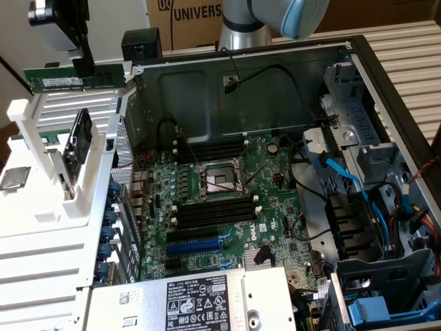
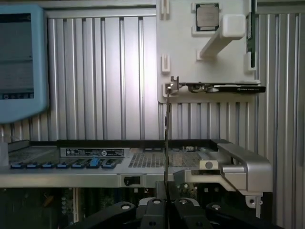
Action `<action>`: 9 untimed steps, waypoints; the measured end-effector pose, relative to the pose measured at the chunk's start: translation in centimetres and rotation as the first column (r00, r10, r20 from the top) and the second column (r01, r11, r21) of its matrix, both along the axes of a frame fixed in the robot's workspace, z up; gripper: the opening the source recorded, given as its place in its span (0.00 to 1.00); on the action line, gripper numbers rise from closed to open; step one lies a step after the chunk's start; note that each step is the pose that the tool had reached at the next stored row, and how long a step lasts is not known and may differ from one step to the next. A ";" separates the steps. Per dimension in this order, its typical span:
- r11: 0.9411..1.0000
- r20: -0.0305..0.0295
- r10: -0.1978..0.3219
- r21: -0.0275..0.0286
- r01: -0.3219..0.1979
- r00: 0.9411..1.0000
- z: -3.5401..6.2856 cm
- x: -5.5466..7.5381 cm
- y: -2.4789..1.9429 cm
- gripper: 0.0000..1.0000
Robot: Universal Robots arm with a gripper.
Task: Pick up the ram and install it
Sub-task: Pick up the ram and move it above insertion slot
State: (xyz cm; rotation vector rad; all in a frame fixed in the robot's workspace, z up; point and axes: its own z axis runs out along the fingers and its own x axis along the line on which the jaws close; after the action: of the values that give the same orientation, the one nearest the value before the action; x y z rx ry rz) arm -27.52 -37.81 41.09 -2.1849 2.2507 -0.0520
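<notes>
The ram (image 1: 69, 78) is a long green circuit-board stick held level in the air at the exterior view's upper left, above the white fixture (image 1: 41, 234). My gripper (image 1: 84, 67) is shut on its top edge, near the end facing the case. From the wrist, the ram (image 2: 167, 138) shows edge-on as a thin dark line running out from between my gripper's (image 2: 167, 204) fingers. The black memory slots (image 1: 215, 210) lie empty on the motherboard (image 1: 275, 207) inside the open computer case, well away toward the exterior view's right and lower.
A silver processor chip (image 1: 15, 179) and a black card (image 1: 78, 141) sit on the white fixture. The case's metal wall (image 1: 131, 138) stands between the fixture and the motherboard. Cables (image 1: 337, 172), drive bays and a power supply (image 1: 200, 300) crowd the case.
</notes>
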 end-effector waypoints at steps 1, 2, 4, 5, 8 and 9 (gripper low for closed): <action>1.000 0.001 0.000 0.000 0.000 1.000 0.03 0.8 0.00 0.13; 1.000 0.002 0.000 0.000 0.000 1.000 0.04 1.2 0.00 0.13; 1.000 0.012 0.000 0.000 0.000 1.000 0.04 2.7 0.00 0.13; 1.000 0.016 0.000 0.000 0.000 1.000 0.04 3.1 0.00 0.13; 1.000 0.047 0.000 0.000 0.000 0.999 0.05 5.3 0.00 0.13; 1.000 0.052 0.000 0.000 0.000 0.999 0.04 5.7 0.00 0.13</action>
State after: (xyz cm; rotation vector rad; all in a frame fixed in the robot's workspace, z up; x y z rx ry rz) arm -21.82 -37.81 41.14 -2.1572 2.2234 -0.1076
